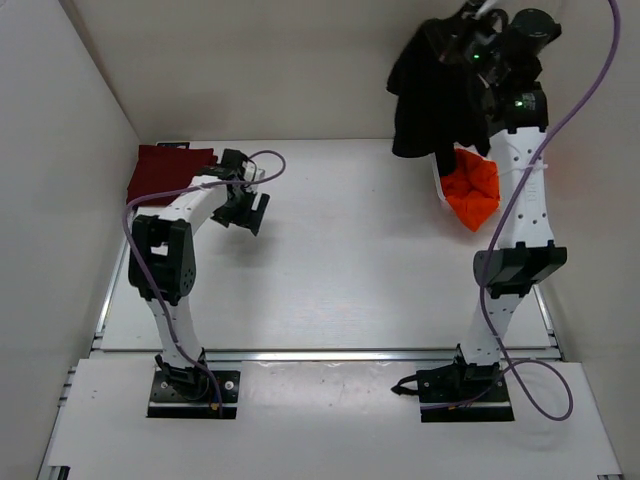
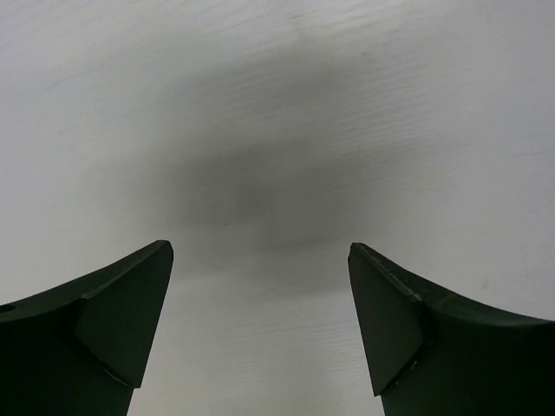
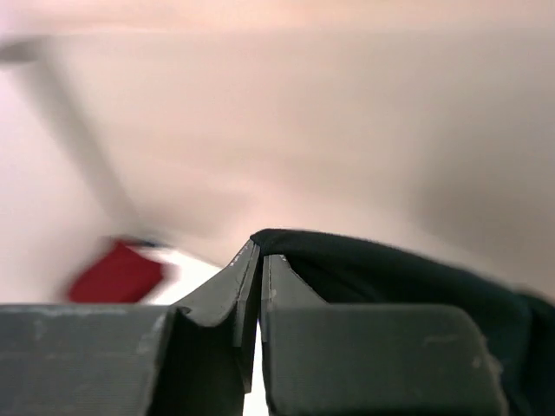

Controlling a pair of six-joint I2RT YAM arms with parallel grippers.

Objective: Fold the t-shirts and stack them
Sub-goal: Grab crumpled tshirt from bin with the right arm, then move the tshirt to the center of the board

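The black t-shirt (image 1: pixel 432 95) hangs in the air at the back right, pinched at its top by my right gripper (image 1: pixel 470 30), which is shut on it. In the right wrist view the black t-shirt (image 3: pixel 390 273) drapes over the tips of the closed right gripper (image 3: pixel 261 251). The orange t-shirt (image 1: pixel 472 190) lies crumpled below the hanging one, inside the white basket (image 1: pixel 440 190). The maroon t-shirt (image 1: pixel 165 172) lies folded at the back left and shows blurred (image 3: pixel 117 273) in the right wrist view. My left gripper (image 1: pixel 242 212) is open and empty just right of it, over bare table (image 2: pixel 260 251).
The white table (image 1: pixel 350 260) is walled on the left, back and right. A purple cable (image 1: pixel 590 90) loops from the raised right arm. Both arm bases sit on the near white ledge (image 1: pixel 320 420).
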